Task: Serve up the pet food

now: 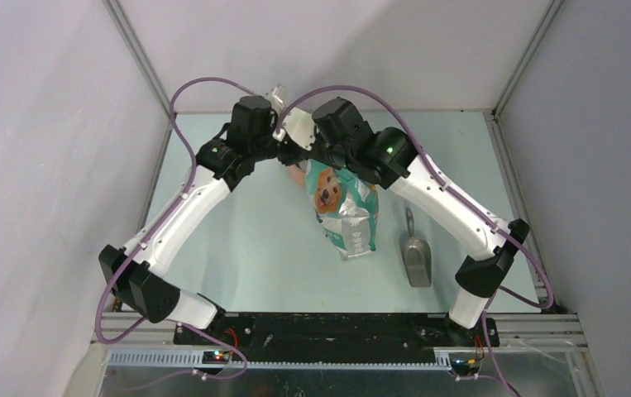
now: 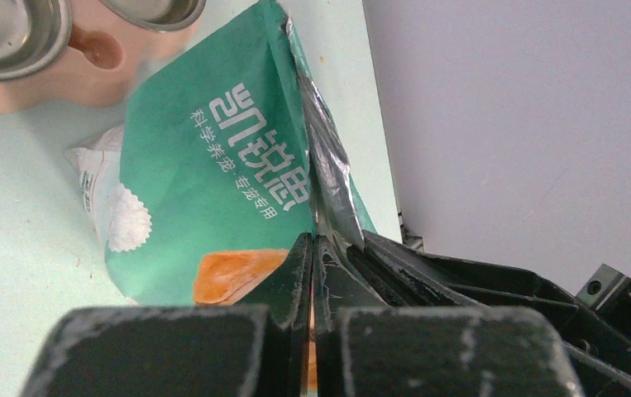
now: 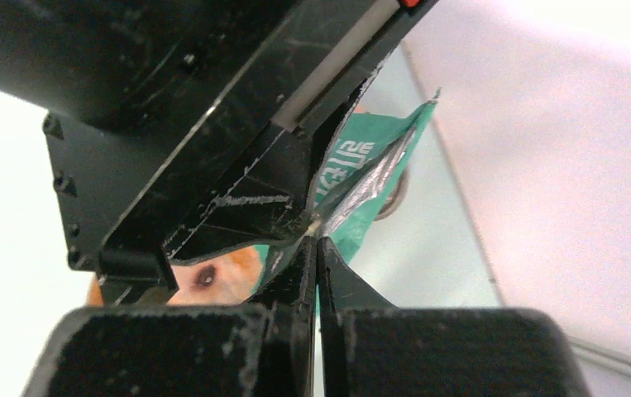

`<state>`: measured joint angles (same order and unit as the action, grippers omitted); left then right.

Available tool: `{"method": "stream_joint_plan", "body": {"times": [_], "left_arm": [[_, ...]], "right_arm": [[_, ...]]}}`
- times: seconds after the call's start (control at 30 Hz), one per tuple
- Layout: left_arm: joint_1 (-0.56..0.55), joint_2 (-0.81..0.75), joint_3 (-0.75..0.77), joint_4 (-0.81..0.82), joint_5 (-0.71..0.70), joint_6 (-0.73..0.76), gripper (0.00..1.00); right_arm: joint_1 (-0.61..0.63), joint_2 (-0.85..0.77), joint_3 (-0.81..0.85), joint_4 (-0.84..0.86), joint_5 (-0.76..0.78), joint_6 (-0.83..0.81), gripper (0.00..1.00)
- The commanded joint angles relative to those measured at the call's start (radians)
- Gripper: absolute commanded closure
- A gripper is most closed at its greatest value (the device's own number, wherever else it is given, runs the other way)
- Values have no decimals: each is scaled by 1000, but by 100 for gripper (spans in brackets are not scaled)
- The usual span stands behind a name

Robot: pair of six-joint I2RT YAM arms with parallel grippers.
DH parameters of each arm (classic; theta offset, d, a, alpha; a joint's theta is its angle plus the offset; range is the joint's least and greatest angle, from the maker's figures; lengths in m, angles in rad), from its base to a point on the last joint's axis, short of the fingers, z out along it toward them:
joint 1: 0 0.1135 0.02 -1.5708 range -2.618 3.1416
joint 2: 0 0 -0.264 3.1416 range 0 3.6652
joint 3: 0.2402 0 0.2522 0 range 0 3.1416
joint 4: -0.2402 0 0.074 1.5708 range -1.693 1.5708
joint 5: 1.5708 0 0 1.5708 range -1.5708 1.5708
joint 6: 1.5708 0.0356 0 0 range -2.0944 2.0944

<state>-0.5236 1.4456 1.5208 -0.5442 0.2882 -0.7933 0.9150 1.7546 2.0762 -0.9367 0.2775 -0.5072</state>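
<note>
Showing both arms reaching inward to meet over the far middle of the pale green surface (image 1: 246, 248), where each grips the top of a teal-green foil bag (image 1: 346, 211) printed with a golden dog. In the left wrist view, the left gripper (image 2: 313, 248) has its jaws pressed together on the bag's silver-lined top edge. In the right wrist view, the right gripper (image 3: 316, 244) has its jaws likewise clamped on that foil edge, close against the other arm's black fingers. From above, the bag's body extends from the jaws toward the arm bases. The kibble is hidden from every view, presumably inside the bag. A grey metal scoop (image 1: 416, 258) lies on the surface just right of the bag, its handle pointing away from the bases. A pink stand (image 2: 80, 83) carrying two steel bowls (image 2: 6, 37) sits close to the bag's top end.
</note>
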Motion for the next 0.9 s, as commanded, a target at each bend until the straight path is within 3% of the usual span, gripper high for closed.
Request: {"method": "stream_joint_plan", "body": {"times": [0.0,0.4,0.57,0.6,0.63,0.7,0.77,0.87], "left_arm": [[23,19,4,-54,-93,55,100],[68,15,-59,-51,-47,31,100],[77,-18,-80,18,-9,10,100],[80,-26,-83,33,0,1,95],[87,-45,-88,66,12,0,75],[99,-71,-91,107,23,26,47],[108,-91,-87,126,28,54,31],[114,-134,-98,176,74,183,23]], "right_arm": [[2,-69,-5,164,151,-165,100],[-53,-69,15,198,202,-206,100],[-77,-59,65,171,170,-77,100],[-90,-41,114,126,162,-45,100],[-99,-28,201,94,127,31,100],[-156,45,363,-85,22,167,65],[-185,79,477,-178,-120,290,46],[-248,54,451,-190,-312,455,37]]}}
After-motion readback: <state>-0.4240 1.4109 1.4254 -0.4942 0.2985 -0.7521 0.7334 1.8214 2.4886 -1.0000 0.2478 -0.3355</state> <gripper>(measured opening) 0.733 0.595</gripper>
